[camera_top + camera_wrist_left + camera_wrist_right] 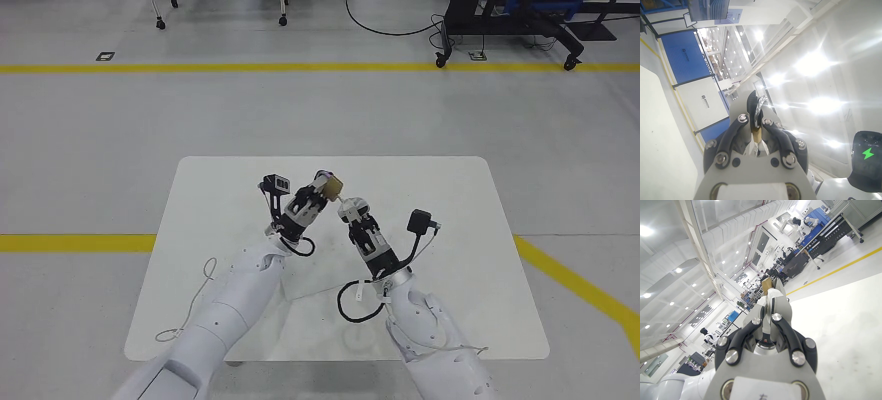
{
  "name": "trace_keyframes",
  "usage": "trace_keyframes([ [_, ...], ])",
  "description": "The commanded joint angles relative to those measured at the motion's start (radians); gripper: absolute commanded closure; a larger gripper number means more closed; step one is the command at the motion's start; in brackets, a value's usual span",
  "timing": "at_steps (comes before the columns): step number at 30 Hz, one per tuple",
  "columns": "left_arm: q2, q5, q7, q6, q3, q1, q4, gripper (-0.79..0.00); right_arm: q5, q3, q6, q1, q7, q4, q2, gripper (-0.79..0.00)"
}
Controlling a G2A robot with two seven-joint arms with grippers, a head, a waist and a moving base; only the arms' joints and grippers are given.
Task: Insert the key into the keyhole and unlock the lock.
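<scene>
Our left claw (325,188) is clamped on the brass lock (331,184). Our right claw (350,208) has its fingers pressed together, and whatever they may pinch is too small for us to tell. Both claws hang above the middle of the white table (450,200), the left arm on our left side and the right arm on our right, so that the two claws meet almost tip to tip. We see the right claw's tip just beside the lock, but we cannot tell whether the two touch. The lock is off the table, held at the end of the left claw. From the left wrist we see its brass body (757,135) sunk deep between the fingers (751,102), with the silver shackle (759,106) standing out past them. From the right wrist the lock (766,284) sits just beyond that claw's closed fingertips (770,294).
</scene>
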State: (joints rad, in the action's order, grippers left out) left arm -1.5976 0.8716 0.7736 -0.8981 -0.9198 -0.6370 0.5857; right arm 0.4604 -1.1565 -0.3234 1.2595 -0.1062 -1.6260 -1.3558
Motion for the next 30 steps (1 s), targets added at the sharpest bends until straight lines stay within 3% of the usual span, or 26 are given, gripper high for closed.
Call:
trace_keyframes([
  [1,-0.002,-0.025,-0.008,-0.004,0.001,0.004,-0.005,0.0,0.007,0.0,0.005,0.001,-0.004,-0.001,-0.001,0.0],
  [15,0.008,-0.216,-0.094,-0.094,-0.028,0.03,-0.045,0.0,0.03,-0.036,0.041,0.018,0.059,-0.014,0.002,0.0],
  [24,0.031,-0.166,0.053,0.071,-0.072,0.023,-0.009,0.0,0.005,-0.092,0.027,0.064,0.211,-0.061,0.019,0.0],
  [30,0.036,-0.184,0.096,0.107,-0.08,0.023,-0.005,0.0,0.015,-0.111,0.048,0.088,0.267,-0.099,0.026,0.0],
])
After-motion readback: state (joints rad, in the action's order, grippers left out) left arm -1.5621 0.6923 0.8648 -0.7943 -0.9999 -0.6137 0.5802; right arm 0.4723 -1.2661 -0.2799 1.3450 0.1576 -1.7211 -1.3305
